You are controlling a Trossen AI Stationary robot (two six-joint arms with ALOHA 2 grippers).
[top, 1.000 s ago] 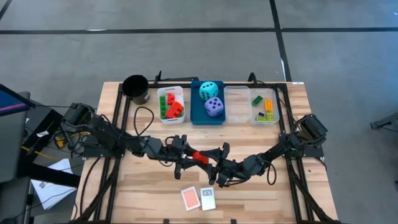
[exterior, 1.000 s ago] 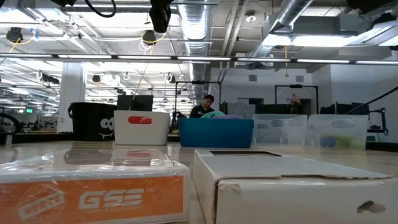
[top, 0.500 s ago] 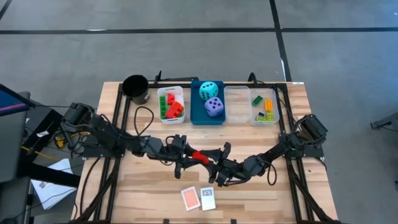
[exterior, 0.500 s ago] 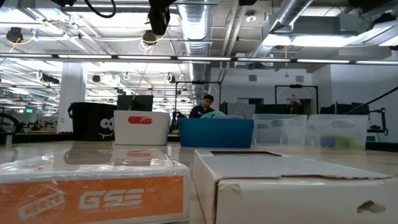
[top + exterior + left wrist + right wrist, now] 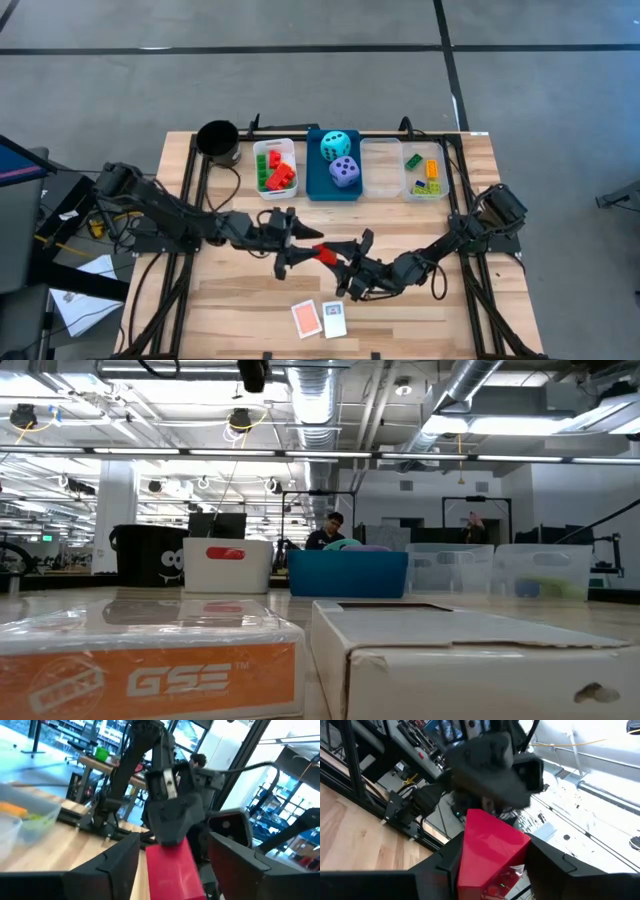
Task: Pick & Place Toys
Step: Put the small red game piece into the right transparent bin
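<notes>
From above, the left gripper [image 5: 296,243] and the right gripper [image 5: 348,262] met in front of the blue bin [image 5: 316,187], nearer the table's front edge, with a red brick [image 5: 325,254] between them. The brick lay at the right gripper's fingertips, and the left gripper's fingers stood spread just off its other end. Two small boxes lay flat further forward of the blue bin, near the table edge. The cyan die [image 5: 336,144] and purple die [image 5: 344,171] sat in the blue bin.

At table height, the blue bin [image 5: 348,573] stood across the table between a white bin [image 5: 227,564] and clear bins [image 5: 500,569]; a bit of the left gripper showed at the top edge, but not the brick.

From the left wrist, the red brick [image 5: 172,871] sat in the gap between the dark fingers [image 5: 112,865], which stood apart with space on both sides, while the right gripper [image 5: 171,822] bore on its far end.

From the right wrist, the fingers [image 5: 447,862] were clamped on the red brick [image 5: 490,847], which tilted up toward the left gripper [image 5: 485,762].
</notes>
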